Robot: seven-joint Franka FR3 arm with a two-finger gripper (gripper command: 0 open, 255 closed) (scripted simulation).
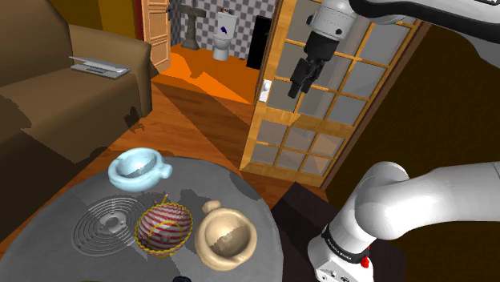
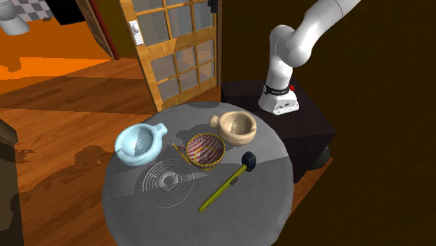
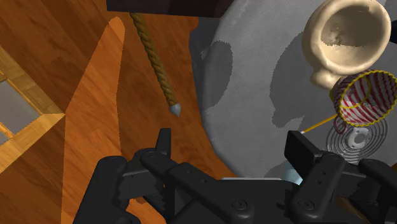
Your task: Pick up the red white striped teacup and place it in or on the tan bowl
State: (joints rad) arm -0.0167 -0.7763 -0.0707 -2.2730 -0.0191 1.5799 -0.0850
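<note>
The red-and-white striped teacup (image 1: 164, 227) (image 2: 205, 149) stands upright with a yellow rim near the middle of the round grey table (image 1: 48, 232). The tan bowl (image 1: 224, 236) (image 2: 236, 127) sits right beside it, on the side nearer the stand. My gripper (image 1: 303, 80) hangs high above the floor in front of the glass-paned door, well off the table and far from both. In the wrist view the gripper (image 3: 232, 149) is open with nothing between its fingers; the teacup (image 3: 368, 98) and the tan bowl (image 3: 347, 35) lie far off to one side.
A light blue bowl (image 1: 140, 170) and a ribbed grey disc (image 1: 108, 224) share the table. A yellow-handled hammer (image 2: 227, 183) lies near the table's edge. A wooden glass-paned door (image 1: 320, 112) stands behind the gripper, a brown sofa (image 1: 72, 72) at the shoulder view's left. A twisted leg of the dark stand reaches down to the wooden floor.
</note>
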